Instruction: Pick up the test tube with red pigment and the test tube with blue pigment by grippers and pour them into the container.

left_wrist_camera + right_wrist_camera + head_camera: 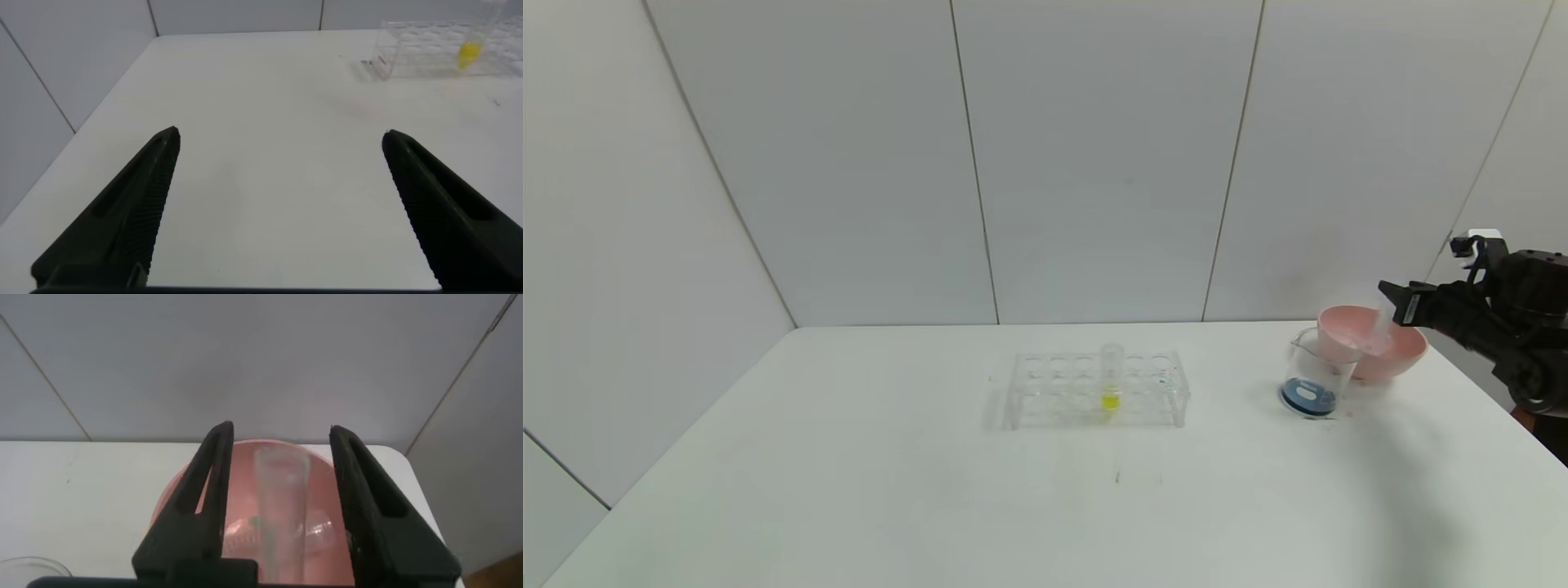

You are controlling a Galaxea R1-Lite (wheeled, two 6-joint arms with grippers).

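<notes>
Even, diffuse light fills the scene, bright and without glare. The white tabletop (pixel 931 490) carries only faint, soft shadows: a pale one beside the rack (pixel 1094 390) and a broad dim one near the right edge. In the wrist views, the close gripper fingers (pixel 122 220) look soft and slightly blurred.

I see the rack (pixel 1097 390) mid-table (pixel 849 490), the beaker (pixel 1313 377) to its right, the bowl (pixel 1372 343) just behind the beaker.

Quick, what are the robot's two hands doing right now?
Left gripper: open, holding nothing.
Right gripper: over the pink bowl, an empty test tube between its fingers; grip unclear.
</notes>
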